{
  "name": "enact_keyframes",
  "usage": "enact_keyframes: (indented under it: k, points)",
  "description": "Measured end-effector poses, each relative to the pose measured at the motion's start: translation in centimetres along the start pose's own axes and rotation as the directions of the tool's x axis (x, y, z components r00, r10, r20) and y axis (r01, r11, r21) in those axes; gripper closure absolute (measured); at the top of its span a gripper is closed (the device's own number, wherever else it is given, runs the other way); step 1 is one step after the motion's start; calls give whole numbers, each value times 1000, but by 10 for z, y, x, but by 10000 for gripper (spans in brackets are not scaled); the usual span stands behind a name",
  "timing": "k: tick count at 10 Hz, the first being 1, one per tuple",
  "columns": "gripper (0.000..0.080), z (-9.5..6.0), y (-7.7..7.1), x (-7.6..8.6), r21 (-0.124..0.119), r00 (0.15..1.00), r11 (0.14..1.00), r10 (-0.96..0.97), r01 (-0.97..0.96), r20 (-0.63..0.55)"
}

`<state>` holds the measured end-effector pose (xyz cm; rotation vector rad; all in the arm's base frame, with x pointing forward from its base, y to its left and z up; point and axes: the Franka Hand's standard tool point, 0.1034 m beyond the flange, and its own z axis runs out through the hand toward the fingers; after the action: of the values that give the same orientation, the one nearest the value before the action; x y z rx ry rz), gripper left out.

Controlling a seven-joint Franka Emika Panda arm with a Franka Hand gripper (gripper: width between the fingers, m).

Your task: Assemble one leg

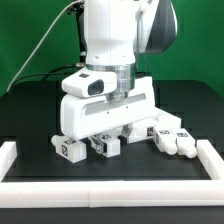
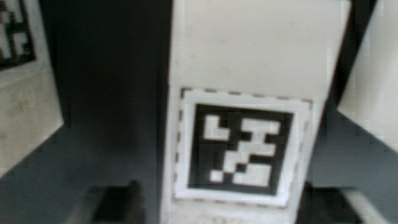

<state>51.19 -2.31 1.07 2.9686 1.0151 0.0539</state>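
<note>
Though the leg [image 2: 246, 120] sits within the gripper [image 2: 228, 202], I cannot tell if it is clamped; risk: slack hold, leg tilting or dropping onto tabletop [image 1: 30, 112].

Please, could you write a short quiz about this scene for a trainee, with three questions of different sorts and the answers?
1. True or false: a white rail borders the black table.
2. Choose one: in the wrist view, what is on the white leg? A) a black-and-white square tag B) a red sticker C) a screw
3. Fill in: the tagged parts lying clear of the arm are at the exterior view's ____ side.

Key: 1 true; 2 A; 3 right.
</note>
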Motion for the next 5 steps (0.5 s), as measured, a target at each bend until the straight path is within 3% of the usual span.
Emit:
enact_keyframes:
  k: [1,3,5]
  points:
    - [512,0,0,0,0,1000,1000,0,0,0]
    - [512,-1,2,0,2,1000,1000,-3,3,3]
    - [512,-21,16,-2,7,1000,1000,-3,3,15]
